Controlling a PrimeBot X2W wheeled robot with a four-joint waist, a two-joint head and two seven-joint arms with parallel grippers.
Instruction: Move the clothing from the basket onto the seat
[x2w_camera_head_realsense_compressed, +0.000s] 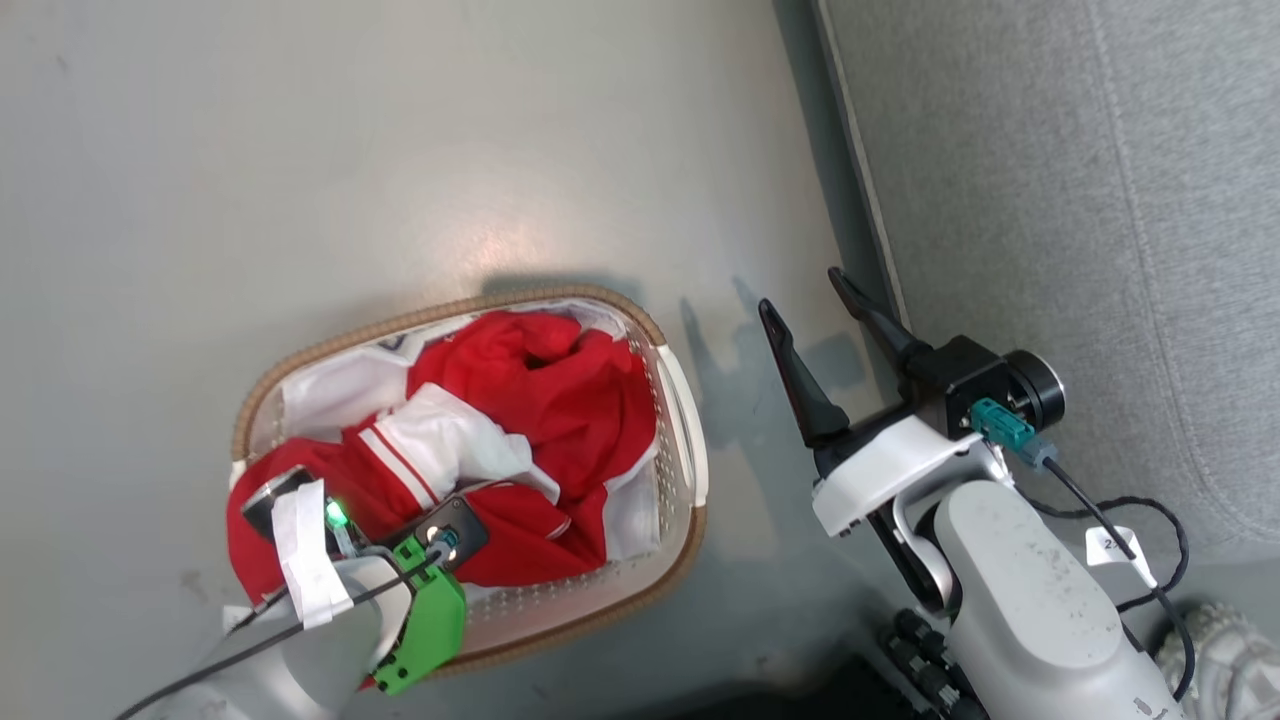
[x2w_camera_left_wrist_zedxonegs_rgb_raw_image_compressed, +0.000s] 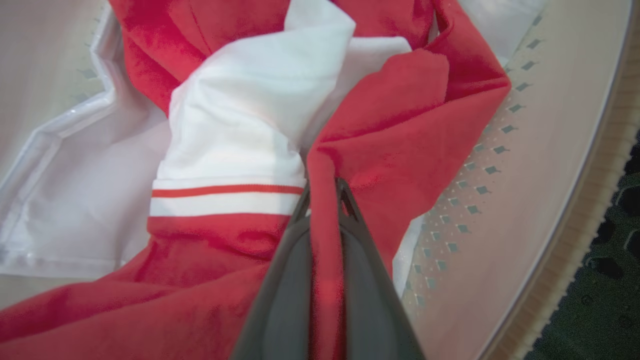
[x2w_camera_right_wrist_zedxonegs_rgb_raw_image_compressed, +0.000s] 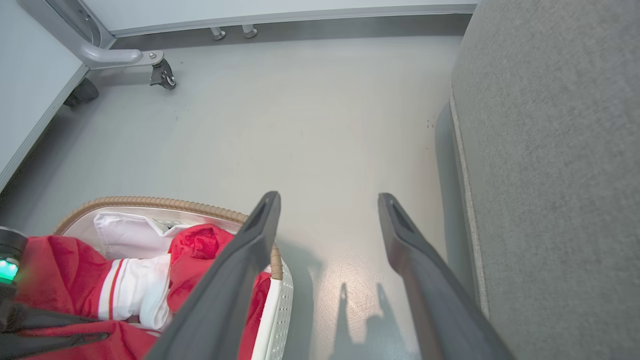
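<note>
Left wrist view, bottom centre: the left claw (x2w_camera_left_wrist_zedxonegs_rgb_raw_image_compressed: 325, 189) is closed narrow on an upright fold of the clothing (x2w_camera_left_wrist_zedxonegs_rgb_raw_image_compressed: 400, 135), with red fabric pinched between its two dark fingers. Just left of the pinch lies a white panel edged by striped trim (x2w_camera_left_wrist_zedxonegs_rgb_raw_image_compressed: 225, 197), with more red cloth bunched beneath it. The plain white liner (x2w_camera_left_wrist_zedxonegs_rgb_raw_image_compressed: 75, 200) lies at the left of that frame, and the perforated wall of the basket (x2w_camera_left_wrist_zedxonegs_rgb_raw_image_compressed: 500, 200) curves along the right. Head view, lower left: the left arm reaches down into the basket, with its green wrist fitting (x2w_camera_head_realsense_compressed: 430, 620) over the near rim. The clothing lies heaped inside, filling most of the basket, and some red cloth hangs over the lower-left rim. None of it is on the seat. The tan woven rim (x2w_camera_head_realsense_compressed: 330, 345) runs round the far side. Head view, centre right: the right claw (x2w_camera_head_realsense_compressed: 802, 292) is spread wide and holds nothing. It hangs over the floor (x2w_camera_head_realsense_compressed: 300, 150) between the basket and the seat (x2w_camera_head_realsense_compressed: 1050, 150), touching neither. Its two finger shadows fall on the floor beside the basket. The grey seat occupies the right of the frame, well apart from the basket, with its stitched seam visible. Right wrist view, upper left: a grey frame with a caster (x2w_camera_right_wrist_zedxonegs_rgb_raw_image_compressed: 162, 75) stands on the floor by a pale wall panel.
</note>
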